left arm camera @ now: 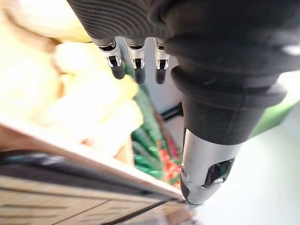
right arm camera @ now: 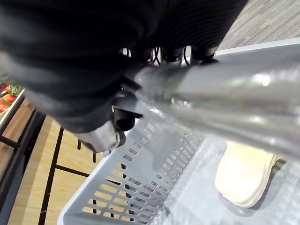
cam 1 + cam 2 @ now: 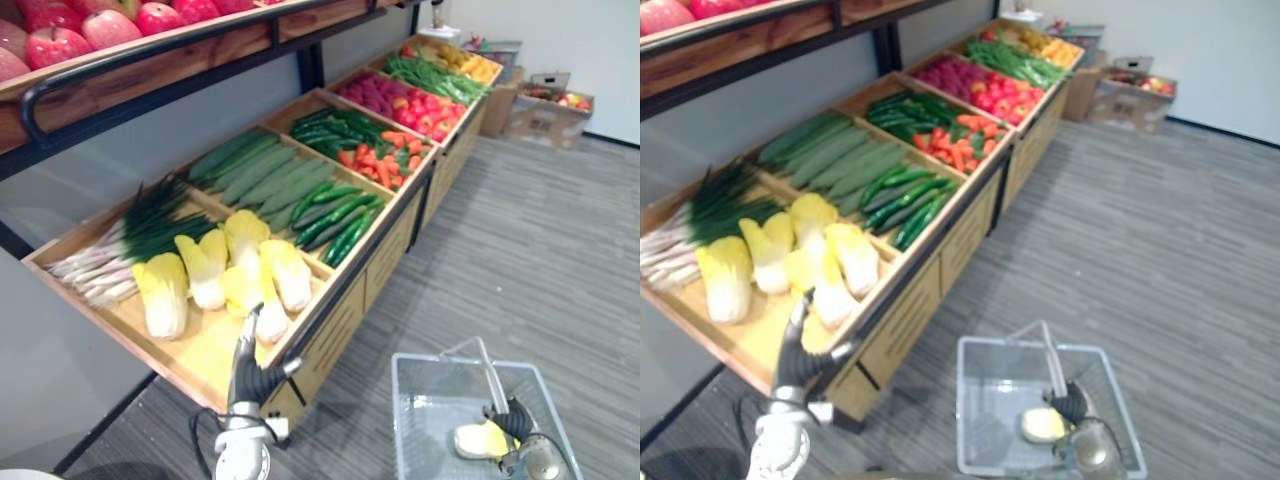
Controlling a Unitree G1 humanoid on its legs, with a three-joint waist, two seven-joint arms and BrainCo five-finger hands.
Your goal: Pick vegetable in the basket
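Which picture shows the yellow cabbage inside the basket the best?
The right wrist view: the cabbage lies close up on the basket floor. Both eye views show it small, beside the right hand gripping the handle. The left wrist view looks at the shelf instead.

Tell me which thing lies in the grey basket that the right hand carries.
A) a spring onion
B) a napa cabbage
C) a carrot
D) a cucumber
B: one pale yellow napa cabbage lies on the floor of the grey basket, under the handle that the right hand grips.
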